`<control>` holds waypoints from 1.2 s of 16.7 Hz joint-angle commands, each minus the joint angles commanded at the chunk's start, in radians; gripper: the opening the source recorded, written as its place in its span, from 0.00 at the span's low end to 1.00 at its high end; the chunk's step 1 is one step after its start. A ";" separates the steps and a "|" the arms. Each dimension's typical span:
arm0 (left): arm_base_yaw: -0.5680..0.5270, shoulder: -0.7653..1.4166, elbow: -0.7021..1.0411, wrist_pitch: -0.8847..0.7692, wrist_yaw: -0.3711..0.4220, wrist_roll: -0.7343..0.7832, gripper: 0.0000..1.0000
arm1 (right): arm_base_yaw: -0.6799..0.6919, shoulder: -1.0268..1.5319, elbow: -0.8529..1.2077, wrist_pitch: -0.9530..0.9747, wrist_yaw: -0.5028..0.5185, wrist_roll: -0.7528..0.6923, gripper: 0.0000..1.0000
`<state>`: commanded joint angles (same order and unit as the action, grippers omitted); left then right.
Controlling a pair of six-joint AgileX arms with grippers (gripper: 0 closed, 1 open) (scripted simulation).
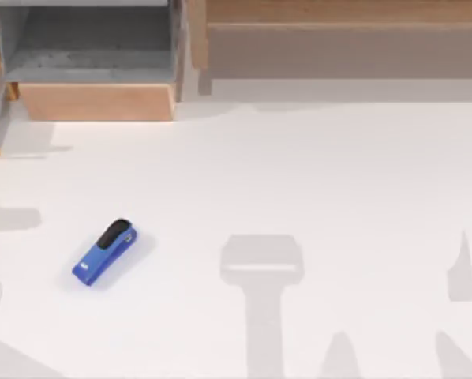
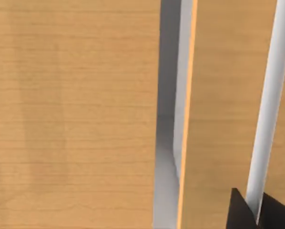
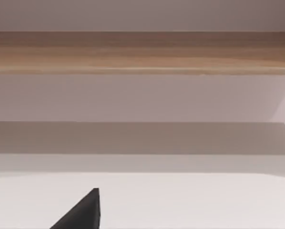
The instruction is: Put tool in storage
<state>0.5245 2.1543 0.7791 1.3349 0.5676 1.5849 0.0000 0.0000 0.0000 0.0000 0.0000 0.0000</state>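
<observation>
Stapler flat on table | open drawer far-left

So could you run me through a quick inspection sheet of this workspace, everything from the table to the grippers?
Surface: white table, with soft shadows of the arms falling on it.
Job's things: blue stapler lying flat and diagonal at the table's left, black top piece toward the far end; open drawer at the far left with a grey inside, wooden front facing the table.
Clutter: nothing seen.
Grippers: left gripper's dark fingertips close to wooden panels; right gripper's dark fingertip above the table.
Cables: nothing seen.
Surroundings: wooden cabinet along the far edge.
</observation>
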 joint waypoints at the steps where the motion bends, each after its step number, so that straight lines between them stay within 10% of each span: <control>1: 0.012 -0.013 -0.031 0.017 0.011 0.001 0.00 | 0.000 0.000 0.000 0.000 0.000 0.000 1.00; 20: 0.159 -0.118 -0.292 0.170 0.156 0.010 0.00 | 0.000 0.000 0.000 0.000 0.000 0.000 1.00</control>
<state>0.6837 2.0363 0.4873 1.5045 0.7235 1.5953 0.0000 0.0000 0.0000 0.0000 0.0000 0.0000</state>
